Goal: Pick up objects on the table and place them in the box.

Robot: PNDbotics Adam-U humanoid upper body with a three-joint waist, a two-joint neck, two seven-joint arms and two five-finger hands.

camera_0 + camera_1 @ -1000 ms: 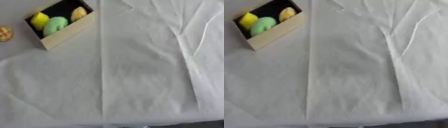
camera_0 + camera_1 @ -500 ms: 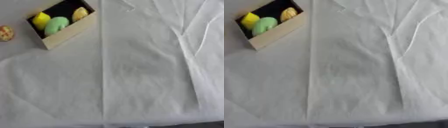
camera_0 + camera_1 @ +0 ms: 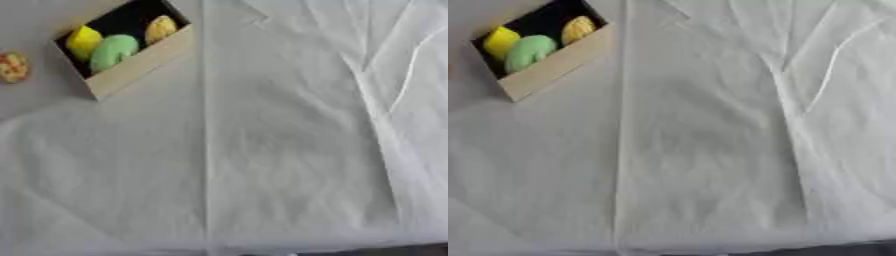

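As before, box (image 3: 140, 67) holds three items; orange piece (image 3: 12, 66) stays outside.

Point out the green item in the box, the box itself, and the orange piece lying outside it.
green item (image 3: 112, 50), left eye view, its rounded top.
box (image 3: 140, 65), left eye view, its tan front wall.
orange piece (image 3: 12, 67), left eye view, its middle.

We see a white, creased cloth (image 3: 289, 150) covering the table from edge to edge. A straight fold line runs from the far edge down toward us, left of centre. On the right, raised wrinkles branch into a forked ridge. Along the near edge, a thin dark strip (image 3: 833, 248) shows beneath the cloth's hem.
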